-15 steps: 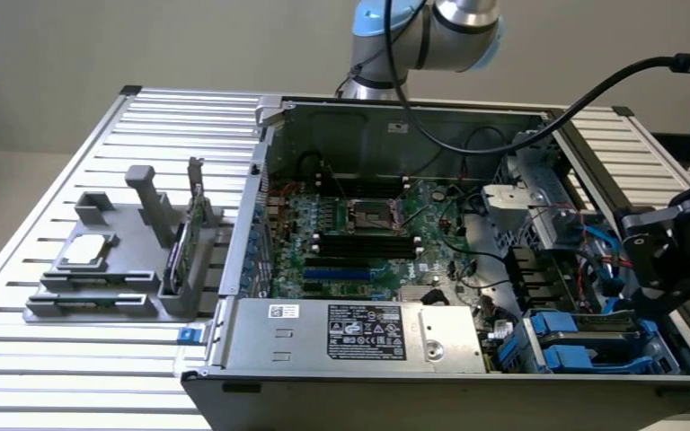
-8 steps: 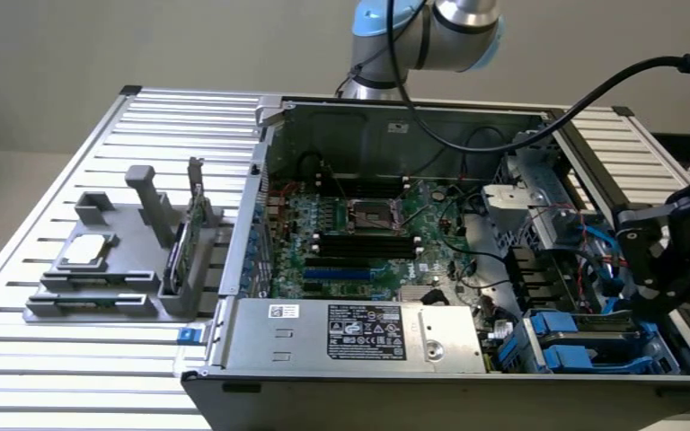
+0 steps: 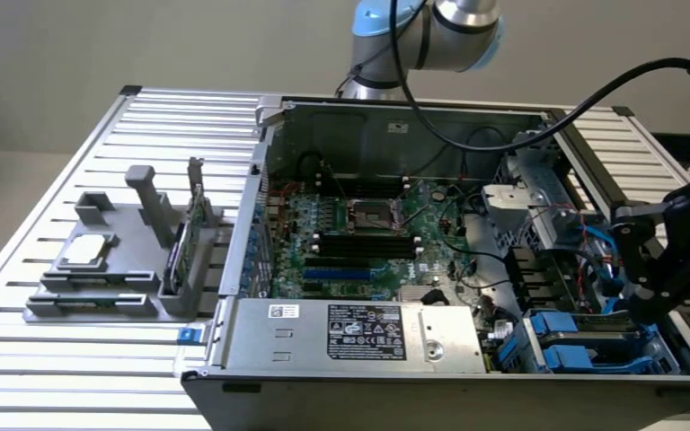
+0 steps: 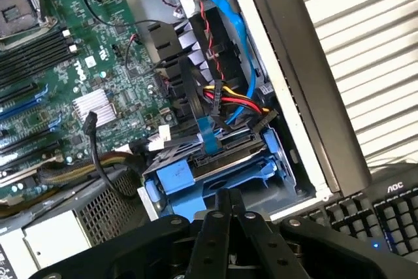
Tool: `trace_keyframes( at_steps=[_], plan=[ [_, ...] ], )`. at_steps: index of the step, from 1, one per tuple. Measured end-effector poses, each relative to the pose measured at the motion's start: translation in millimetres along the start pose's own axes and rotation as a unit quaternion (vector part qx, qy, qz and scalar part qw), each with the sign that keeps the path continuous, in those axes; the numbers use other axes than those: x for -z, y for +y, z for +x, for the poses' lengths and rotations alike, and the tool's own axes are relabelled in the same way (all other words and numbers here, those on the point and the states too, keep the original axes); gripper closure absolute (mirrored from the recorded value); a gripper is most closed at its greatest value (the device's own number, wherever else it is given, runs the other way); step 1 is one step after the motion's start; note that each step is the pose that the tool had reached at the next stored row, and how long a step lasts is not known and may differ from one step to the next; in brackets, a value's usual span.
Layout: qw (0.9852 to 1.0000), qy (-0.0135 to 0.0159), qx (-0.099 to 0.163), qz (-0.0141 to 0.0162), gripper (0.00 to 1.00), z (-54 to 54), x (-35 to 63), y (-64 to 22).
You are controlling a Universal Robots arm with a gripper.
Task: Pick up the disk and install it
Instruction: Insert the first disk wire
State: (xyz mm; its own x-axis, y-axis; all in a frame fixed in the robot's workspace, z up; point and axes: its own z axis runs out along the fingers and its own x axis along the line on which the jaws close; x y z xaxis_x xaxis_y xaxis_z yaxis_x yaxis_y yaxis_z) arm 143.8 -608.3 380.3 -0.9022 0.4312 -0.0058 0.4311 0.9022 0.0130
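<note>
The disk (image 4: 215, 164), a dark flat drive framed by blue plastic rails, lies in the drive bay at the front corner of the open computer case (image 3: 261, 180), on the exterior view's right. Its blue rails (image 3: 567, 339) show there too. My gripper (image 4: 228, 206) is shut, its two black fingers pressed together with nothing between them, hovering close over the disk's outer edge. In the exterior view the black gripper (image 3: 647, 305) hangs over the case's right wall, just above the bay.
Blue, red and yellow cables (image 4: 225, 96) bundle right behind the bay. The motherboard (image 3: 358, 233) and power supply (image 3: 363, 332) sit inside the case. A grey holder (image 3: 105, 287) with a small silver processor chip (image 3: 87, 251) stands at the exterior view's left. A keyboard (image 4: 392, 217) lies outside the case wall.
</note>
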Motion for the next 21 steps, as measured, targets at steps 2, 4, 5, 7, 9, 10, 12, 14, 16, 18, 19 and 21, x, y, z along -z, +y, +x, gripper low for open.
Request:
trace_keyframes(
  at_steps=[2,4,5,7,9,10,12,14,16,18,19,21],
  plan=[
    [0.9999,0.0000,-0.013,0.0001,0.89,0.0,-0.6,0.0],
    [0.9997,-0.0001,-0.026,0.0002,0.89,0.0,-1.2,0.0],
    [0.9995,-0.0002,-0.032,0.0002,0.89,0.0,-1.6,0.0],
    [0.9990,-0.0003,-0.045,0.0003,0.89,0.0,-2.2,0.0],
    [0.9984,-0.0005,-0.057,0.0003,0.89,0.0,-2.8,0.0],
    [0.9980,-0.0006,-0.063,0.0004,0.89,0.0,-3.1,0.0],
    [0.9972,-0.0007,-0.075,0.0004,0.89,0.0,-3.7,0.0],
    [0.9962,-0.0008,-0.087,0.0004,0.89,0.0,-4.3,-0.1],
    [0.9953,-0.0010,-0.096,0.0004,0.89,0.0,-4.8,0.0],
    [0.9943,-0.0011,-0.106,0.0004,0.89,0.0,-5.3,0.0],
    [0.9938,-0.0011,-0.111,0.0005,0.89,-0.1,-5.5,0.0],
    [0.9926,-0.0012,-0.121,0.0004,0.89,-0.1,-6.1,0.0]
  ],
)
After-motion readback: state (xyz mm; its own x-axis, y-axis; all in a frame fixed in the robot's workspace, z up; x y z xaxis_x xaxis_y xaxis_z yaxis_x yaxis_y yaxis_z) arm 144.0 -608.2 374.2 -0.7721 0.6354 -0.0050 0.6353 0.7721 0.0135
